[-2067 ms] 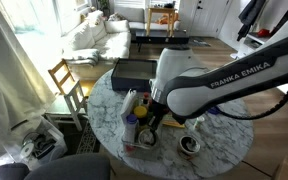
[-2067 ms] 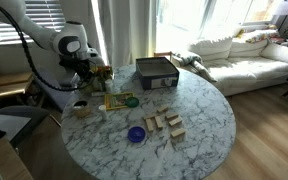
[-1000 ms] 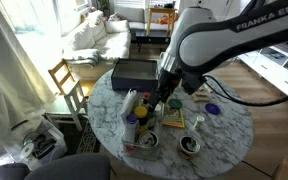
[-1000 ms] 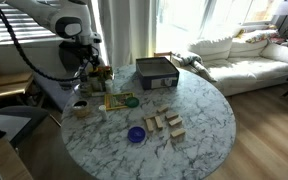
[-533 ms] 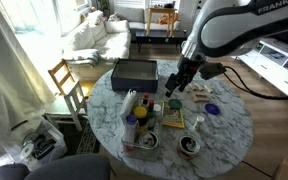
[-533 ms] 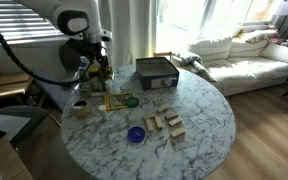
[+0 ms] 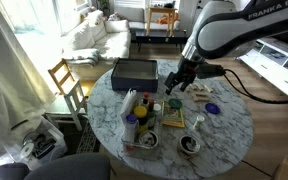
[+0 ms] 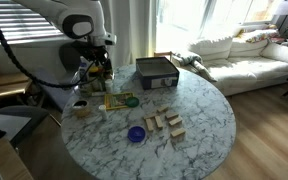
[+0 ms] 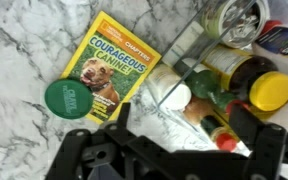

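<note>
In an exterior view, the gripper (image 7: 174,86) had risen from the bottles (image 7: 134,104) it crowded two seconds earlier and hung high over the table (image 7: 229,125). In an exterior view, the book (image 8: 117,101) lay untouched beneath it. In the wrist view, we saw its fingers spread wide and empty, with the green lid (image 9: 68,97) on the book directly below and the yellow-capped jar (image 9: 269,90) off to one side. We judged it had come away with nothing.

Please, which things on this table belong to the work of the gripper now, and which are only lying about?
In hand:
gripper, open and empty, above the Courageous Canines book
green lid on the book's corner
yellow-capped bottle beside the book

Lying about:
black box
wooden blocks
blue lid
</note>
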Controlling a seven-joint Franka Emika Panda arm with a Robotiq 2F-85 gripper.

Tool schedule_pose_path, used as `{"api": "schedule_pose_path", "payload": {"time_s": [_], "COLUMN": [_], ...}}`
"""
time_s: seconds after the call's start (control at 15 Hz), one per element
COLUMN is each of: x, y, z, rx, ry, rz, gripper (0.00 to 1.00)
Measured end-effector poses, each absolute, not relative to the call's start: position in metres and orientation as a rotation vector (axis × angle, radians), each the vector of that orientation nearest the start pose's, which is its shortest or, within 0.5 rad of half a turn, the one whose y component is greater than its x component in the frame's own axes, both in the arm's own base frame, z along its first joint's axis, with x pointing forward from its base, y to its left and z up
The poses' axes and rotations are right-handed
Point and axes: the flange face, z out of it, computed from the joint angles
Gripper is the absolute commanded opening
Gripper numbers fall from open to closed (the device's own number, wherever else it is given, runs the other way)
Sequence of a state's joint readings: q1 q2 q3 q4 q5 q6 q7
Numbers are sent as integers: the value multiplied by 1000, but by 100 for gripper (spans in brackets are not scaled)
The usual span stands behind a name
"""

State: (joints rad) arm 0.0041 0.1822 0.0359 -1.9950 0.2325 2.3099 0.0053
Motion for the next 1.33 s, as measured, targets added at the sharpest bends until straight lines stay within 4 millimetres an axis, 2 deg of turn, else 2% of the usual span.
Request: {"api": "schedule_pose_path", "payload": {"time_s": [0.2, 0.33, 0.87, 1.07, 1.33], "x": [615, 623, 651, 658, 667], "y": [-7, -20, -50, -61, -64], "z": [356, 336, 249, 228, 211], "rx": [-2928, -2910, -2752, -2645, -2485], "ry": [414, 574, 1177, 1386, 1615], "rz": [-138, -96, 68, 97, 83], "gripper": [100, 100, 100, 100, 100]}}
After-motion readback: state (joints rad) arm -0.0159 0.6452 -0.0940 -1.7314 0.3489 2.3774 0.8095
